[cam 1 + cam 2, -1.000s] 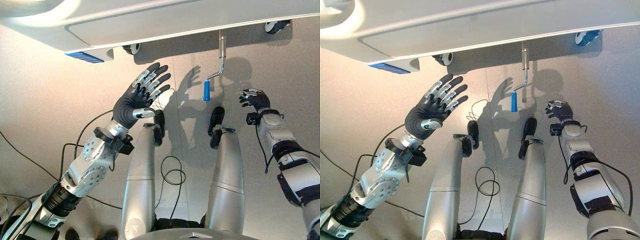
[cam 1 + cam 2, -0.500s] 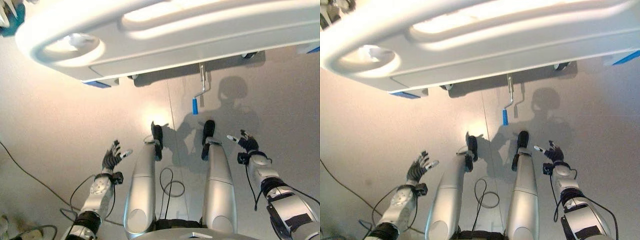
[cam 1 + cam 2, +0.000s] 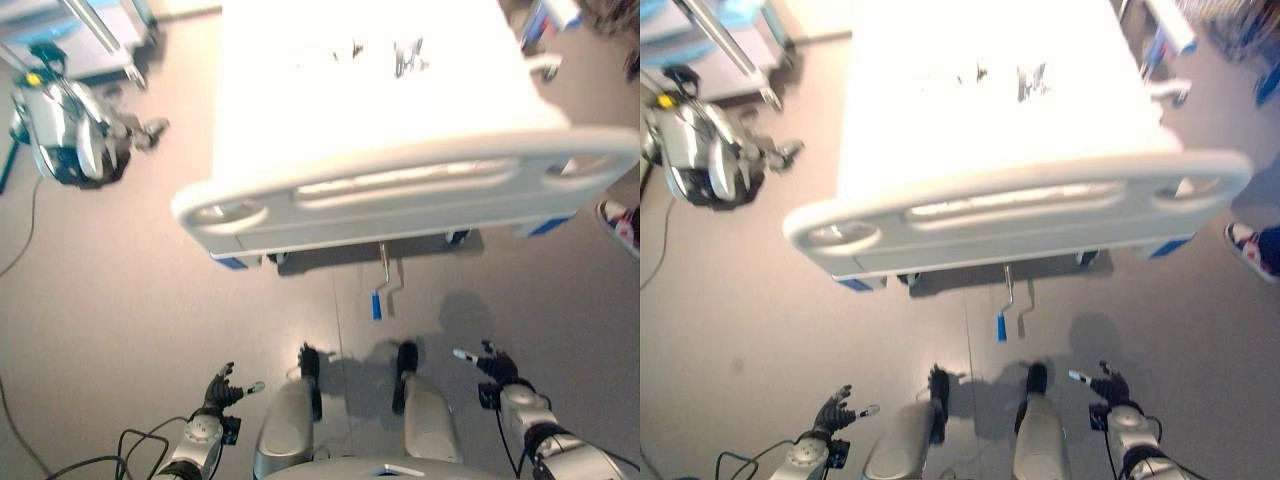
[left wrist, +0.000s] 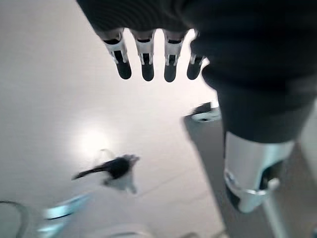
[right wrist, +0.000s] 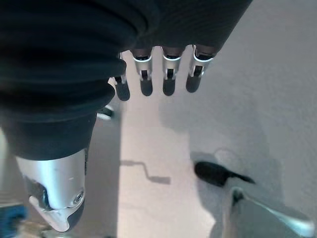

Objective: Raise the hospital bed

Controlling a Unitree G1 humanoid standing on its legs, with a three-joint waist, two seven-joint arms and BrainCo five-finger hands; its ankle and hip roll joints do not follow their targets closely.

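Note:
The hospital bed (image 3: 400, 190) stands ahead, its white mattress above a pale grey footboard with grip openings. From under the footboard a metal crank with a blue handle (image 3: 377, 303) hangs toward the floor, also seen as the crank (image 3: 1001, 326). My left hand (image 3: 222, 390) is low at the lower left, open and holding nothing, far from the crank. My right hand (image 3: 490, 363) is low at the lower right, also open and holding nothing. The left wrist view shows straight fingers (image 4: 143, 64) over bare floor, and the right fingers (image 5: 168, 79) are likewise spread.
A grey wheeled machine (image 3: 70, 130) stands on the floor left of the bed. A person's shoe (image 3: 620, 220) shows at the right edge. Blue corner pieces (image 3: 230, 262) sit under the footboard's ends. Small items (image 3: 400, 55) lie on the mattress.
The camera has risen and pulled back, so more of the bed now shows. My left hand has dropped from near the footboard to low beside the legs. My left hand stays open, and my right hand has opened.

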